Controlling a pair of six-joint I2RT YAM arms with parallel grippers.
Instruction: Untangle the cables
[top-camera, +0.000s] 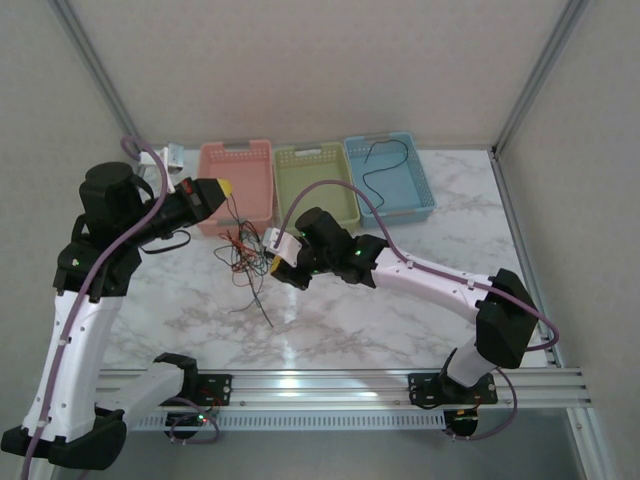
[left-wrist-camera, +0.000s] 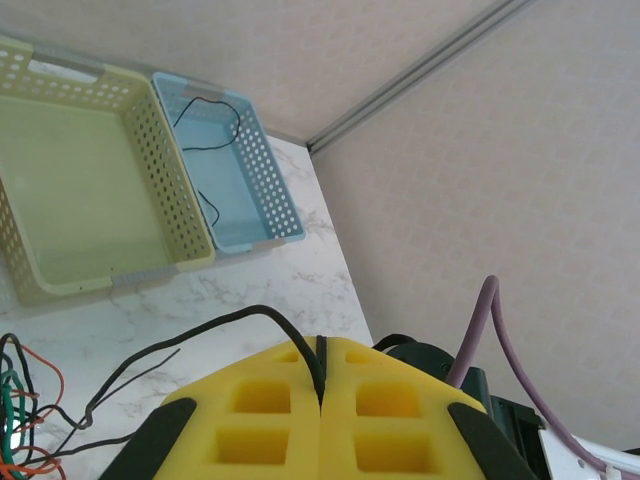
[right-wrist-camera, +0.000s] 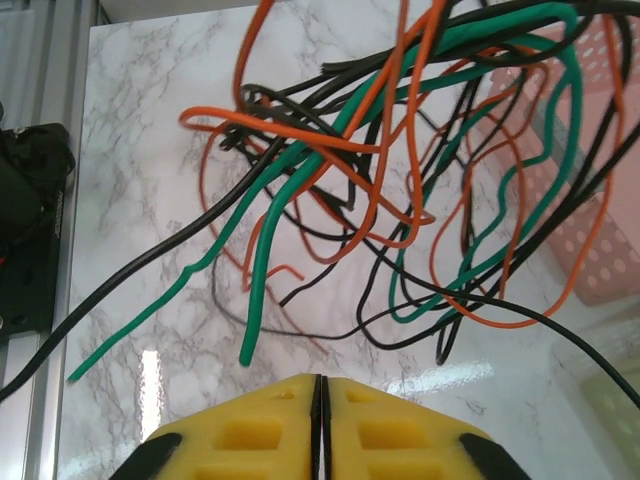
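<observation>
1. Cables (top-camera: 243, 255) lie tangled on the marble table (top-camera: 400, 320), at nine o'clock from the right gripper (top-camera: 272, 262).
2. A black cable (left-wrist-camera: 250, 310) is clamped in the left gripper (left-wrist-camera: 320, 390).
3. The right gripper's pads meet, seemingly on nothing.

The top camera looks down from behind. Both wrist cameras look ahead, close-up; all share the cables (top-camera: 245, 258).
</observation>
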